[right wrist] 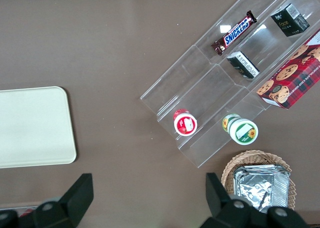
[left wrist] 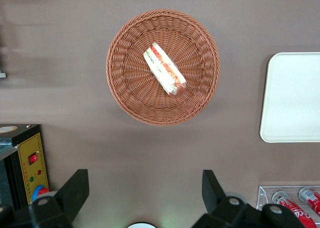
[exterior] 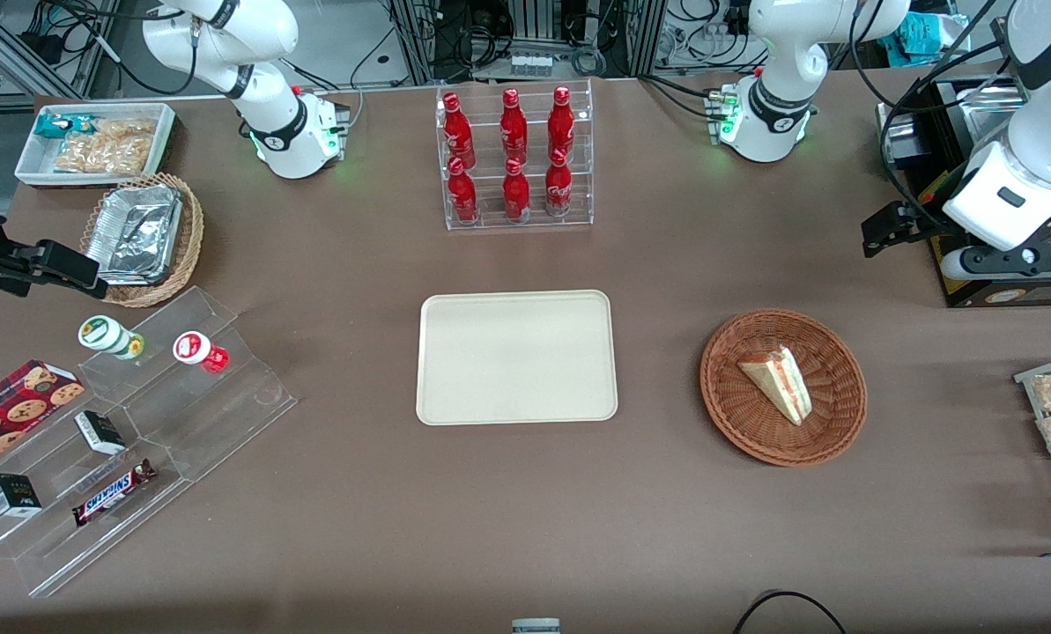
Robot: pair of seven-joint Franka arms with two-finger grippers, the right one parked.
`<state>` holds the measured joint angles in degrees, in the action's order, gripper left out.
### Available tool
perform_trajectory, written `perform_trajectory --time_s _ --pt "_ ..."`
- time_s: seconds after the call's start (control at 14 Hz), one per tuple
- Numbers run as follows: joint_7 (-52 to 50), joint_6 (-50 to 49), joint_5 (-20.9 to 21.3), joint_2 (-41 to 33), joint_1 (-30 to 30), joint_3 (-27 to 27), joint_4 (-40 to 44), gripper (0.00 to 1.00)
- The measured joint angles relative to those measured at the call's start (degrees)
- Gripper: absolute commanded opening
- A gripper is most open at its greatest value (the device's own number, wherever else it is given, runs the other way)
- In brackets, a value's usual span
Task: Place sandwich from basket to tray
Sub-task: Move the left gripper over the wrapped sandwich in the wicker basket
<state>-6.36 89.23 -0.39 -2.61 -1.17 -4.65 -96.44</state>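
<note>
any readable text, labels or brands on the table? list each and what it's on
"SNICKERS": candy bar on the clear stepped stand.
Red bottles: white script, too small to read.
Cookie box, dark small boxes, lidded cups: print unreadable.
Sandwich, basket, tray: no text.
Pincer open above the table, nearer the bottle rack than the basket: unmarked.

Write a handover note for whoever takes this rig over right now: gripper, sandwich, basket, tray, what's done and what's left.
Gripper: jaws open, holding nothing, raised over bare table beside the basket.
Sandwich: lying in the basket, untouched.
Tray: nothing on it, mid-table beside the basket, toward the parked arm's end.
Done: nothing yet.
Left: move over the basket, descend, grasp the sandwich, carry it to the tray, release.
</note>
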Motion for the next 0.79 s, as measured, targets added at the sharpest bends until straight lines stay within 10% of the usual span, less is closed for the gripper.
perform_trajectory --time_s 0.79 --pt "-0.02 4.50 0.07 7.06 -0.09 -0.03 -5.46 1.00"
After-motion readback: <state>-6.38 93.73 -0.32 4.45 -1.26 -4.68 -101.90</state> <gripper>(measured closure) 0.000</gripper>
